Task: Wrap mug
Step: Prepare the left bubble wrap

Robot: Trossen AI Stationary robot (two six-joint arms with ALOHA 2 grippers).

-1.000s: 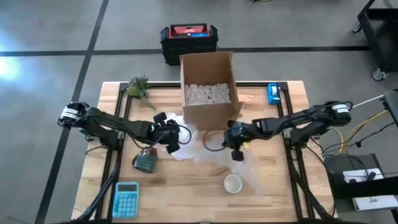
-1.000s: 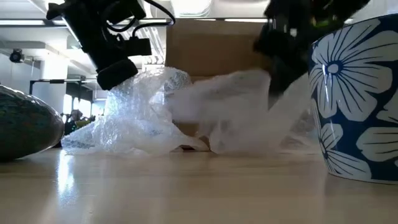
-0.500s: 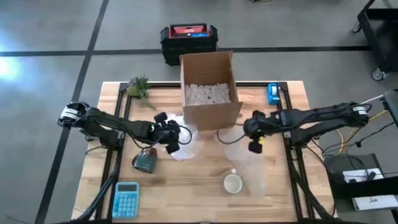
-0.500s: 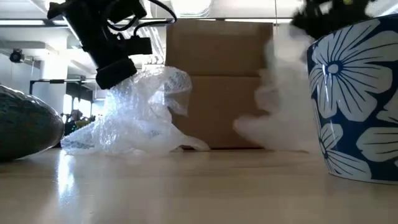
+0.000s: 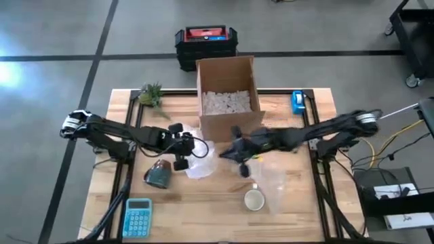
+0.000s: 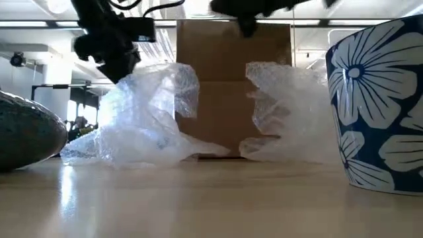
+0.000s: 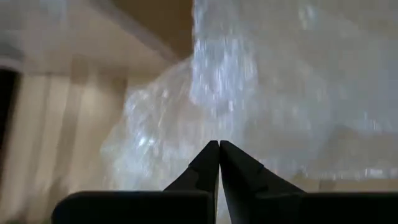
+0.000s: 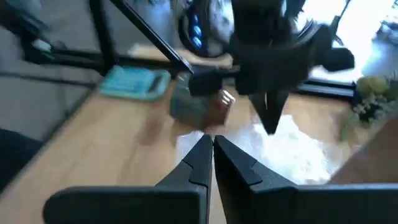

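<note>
Now the right gripper (image 5: 229,153) hangs above the middle of the table (image 5: 203,207), its fingers pressed together on nothing, as its wrist view shows (image 8: 210,140). Half a second ago it was farther to the right, dragging a sheet (image 5: 274,184) of bubble film away from the box (image 5: 228,95). It has since let that sheet go and swung back toward the centre. The sheet lies loose and crumpled, just beside the mug (image 5: 254,199) and partly against it. From table height it stands up on its own next to the mug's flowered wall (image 6: 380,106), with the gripper clear above it.

The left gripper (image 5: 184,157) has shifted only a little. Its fingers are closed tip to tip (image 7: 219,146), and they appear to pinch the top of the other wrap (image 5: 202,161). In the low view this wrap rises in a peak right up to the gripper (image 6: 119,56). A green cup (image 5: 160,176) lies on its side near that arm, apart from the wrap.

So the film now sits in two heaps, one held and one free by the mug. The mug stands upright and bare near the front edge, with nothing wrapped around it. Judging from this, the wrapping proper has not begun. The likely next need is for the right gripper to take an edge of film again and bring it over or under the mug. The loose sheet could slide or fold on itself when grabbed.
</note>
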